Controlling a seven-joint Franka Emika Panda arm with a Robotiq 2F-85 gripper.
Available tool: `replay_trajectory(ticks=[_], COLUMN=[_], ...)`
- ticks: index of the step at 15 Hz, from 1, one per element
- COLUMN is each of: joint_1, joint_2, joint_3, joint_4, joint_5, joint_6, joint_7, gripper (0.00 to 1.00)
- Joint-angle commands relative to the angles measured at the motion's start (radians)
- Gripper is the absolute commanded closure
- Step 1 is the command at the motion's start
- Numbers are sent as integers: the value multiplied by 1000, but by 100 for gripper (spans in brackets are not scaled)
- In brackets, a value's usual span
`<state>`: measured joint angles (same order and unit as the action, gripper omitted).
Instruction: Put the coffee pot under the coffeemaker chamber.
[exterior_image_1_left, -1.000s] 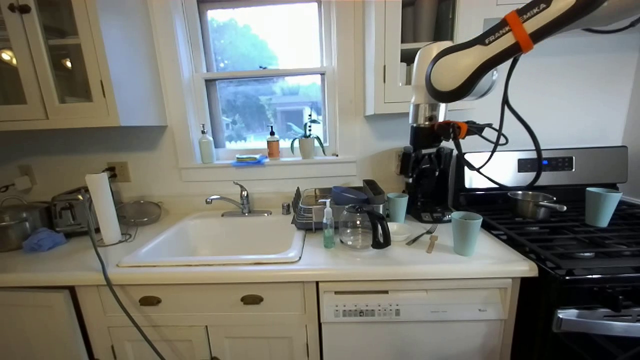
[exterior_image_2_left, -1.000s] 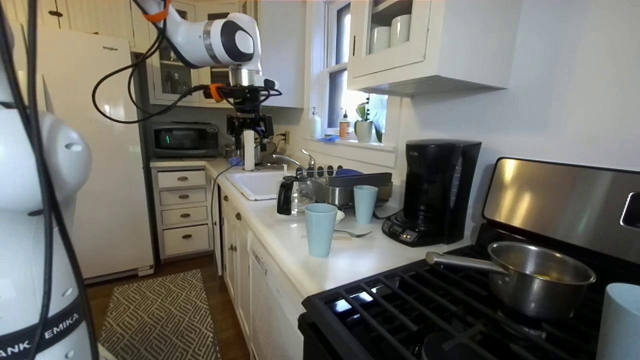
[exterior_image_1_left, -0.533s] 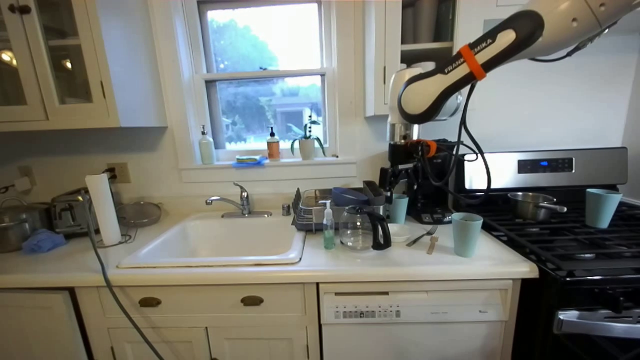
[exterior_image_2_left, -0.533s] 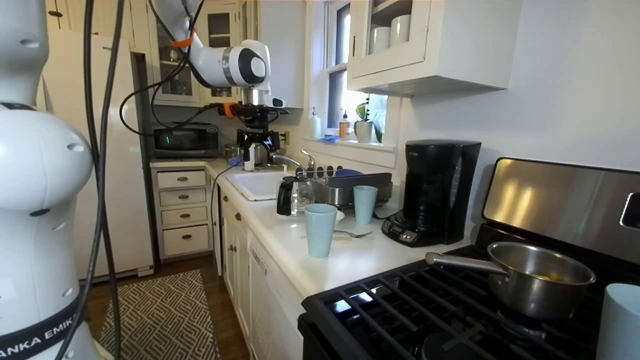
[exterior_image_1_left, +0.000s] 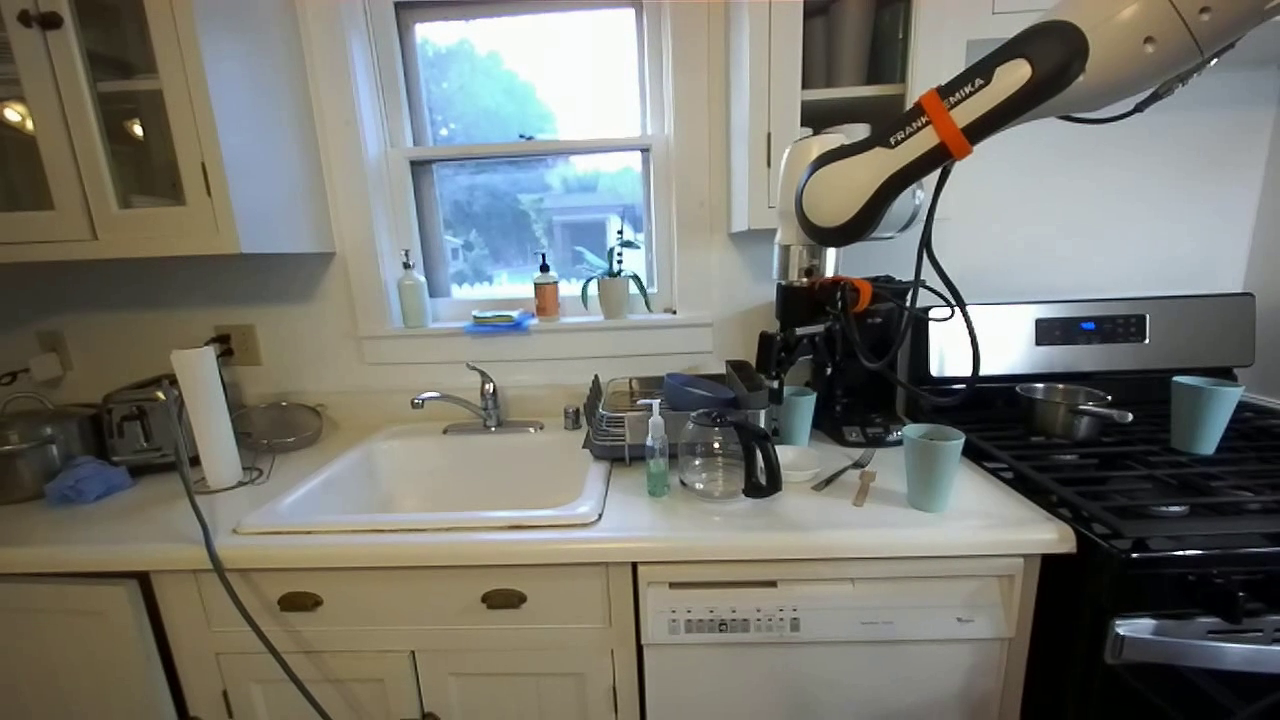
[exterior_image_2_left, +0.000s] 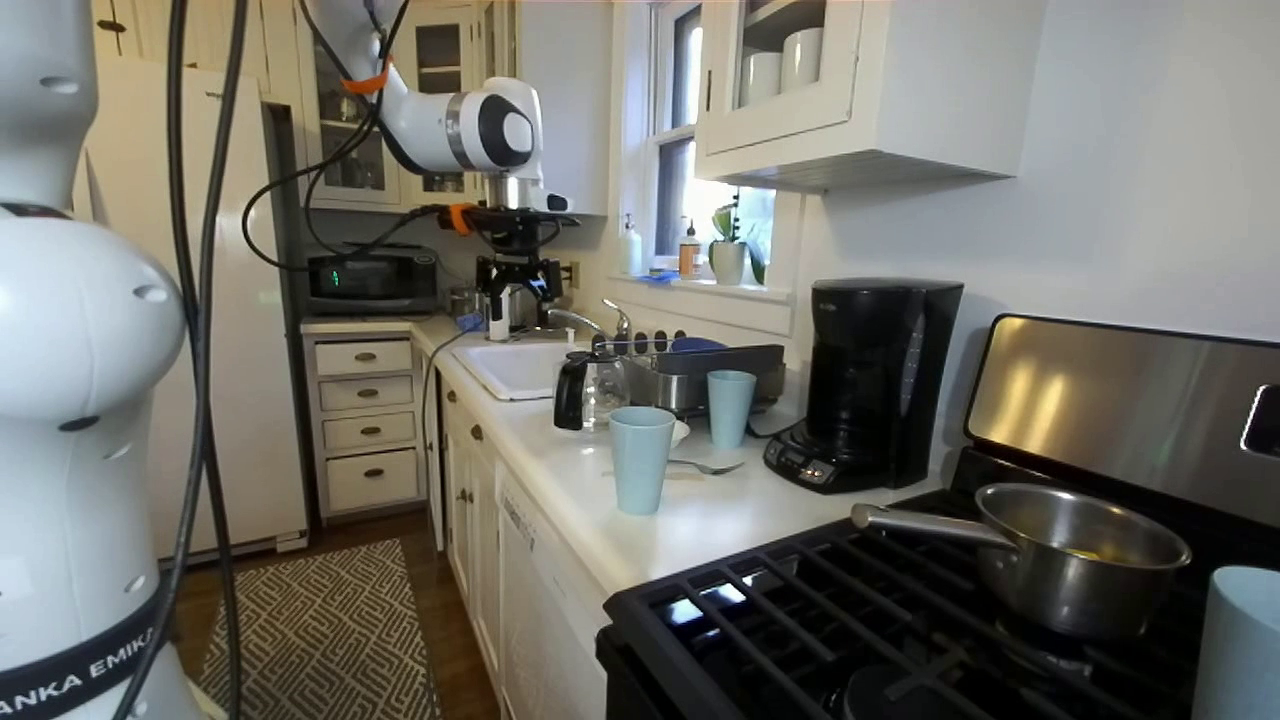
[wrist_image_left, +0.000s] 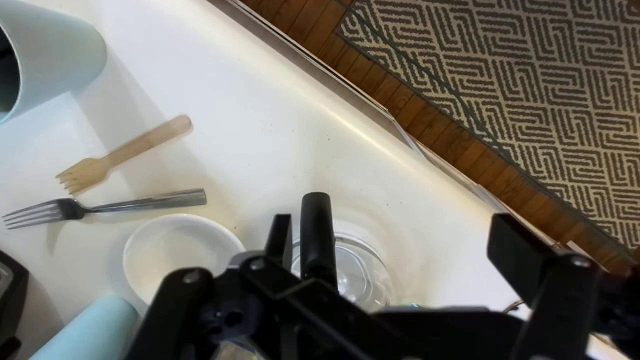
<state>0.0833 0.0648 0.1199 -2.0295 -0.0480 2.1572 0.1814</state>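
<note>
The coffee pot (exterior_image_1_left: 712, 468), clear glass with a black lid and black handle, stands upright on the counter beside the soap bottle. It also shows in an exterior view (exterior_image_2_left: 603, 392). In the wrist view its handle (wrist_image_left: 318, 235) appears between my fingers, close to the left one; my gripper hides part of the glass. My gripper (wrist_image_left: 400, 245) is open and empty above the counter, higher than the pot. It also shows in an exterior view (exterior_image_2_left: 523, 303). The black coffeemaker (exterior_image_2_left: 880, 370) stands by the stove; its front chamber (exterior_image_2_left: 838, 405) is dark. My arm partly covers it in an exterior view.
Pale green cups (exterior_image_1_left: 934, 468) (exterior_image_1_left: 797, 417) stand near the pot. A white bowl (exterior_image_1_left: 799, 463), a metal fork (wrist_image_left: 145, 201) and a wooden fork (wrist_image_left: 135, 147) lie close by. The dish rack (exterior_image_1_left: 630, 430) is behind the pot. A soap bottle (exterior_image_1_left: 656, 460) stands beside it.
Between one second and half a second ago, my arm moved left and down in an exterior view, toward the coffee pot. Since then it has hardly moved. The pot has not moved.
</note>
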Motion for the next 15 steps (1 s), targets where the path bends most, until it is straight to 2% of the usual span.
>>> replay_trajectory(ticks=[1,8,15], joint_1=[11,13,20], joint_2=[107,275,386], joint_3=[-14,-47,-69], joint_4=[91,240,355], joint_5=[-28,-65,-67], joint_6=[47,60,57], joint_7=[-1,-21,-37], gripper=[0,0,0])
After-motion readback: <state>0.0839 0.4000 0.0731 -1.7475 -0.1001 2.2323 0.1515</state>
